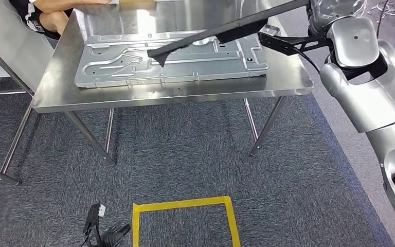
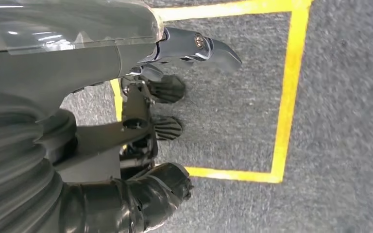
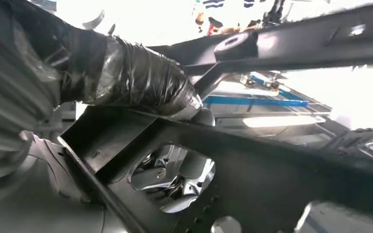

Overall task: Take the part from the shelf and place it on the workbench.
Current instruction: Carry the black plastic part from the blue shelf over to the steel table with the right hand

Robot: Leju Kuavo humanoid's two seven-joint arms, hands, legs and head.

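Nearest, on the grey carpet floor [image 1: 185, 154], a square outline of yellow tape [image 1: 184, 221] is marked out. The left hand [image 2: 165, 104] hangs low over that square, its dark fingers [image 2: 167, 87] loosely curled and holding nothing.

Beyond the tape stands the shiny steel worktop [image 1: 175, 95] on thin metal legs. A large pressed sheet-metal panel with ribs and holes [image 1: 169, 59] lies flat on it, taking up most of the surface.

Above the panel runs the long black metal bracket part [image 1: 221, 33], slanting from the robot's silver right arm [image 1: 365, 77] down toward the middle of the worktop, its lower tip over the panel; whether that tip touches the panel I cannot tell. From the wrist, the right hand [image 3: 126, 77] is clamped on this black part, its tape-wrapped thumb pressed over one bar of the frame.

At the far left corner of the worktop a person [image 1: 46, 15] sits.
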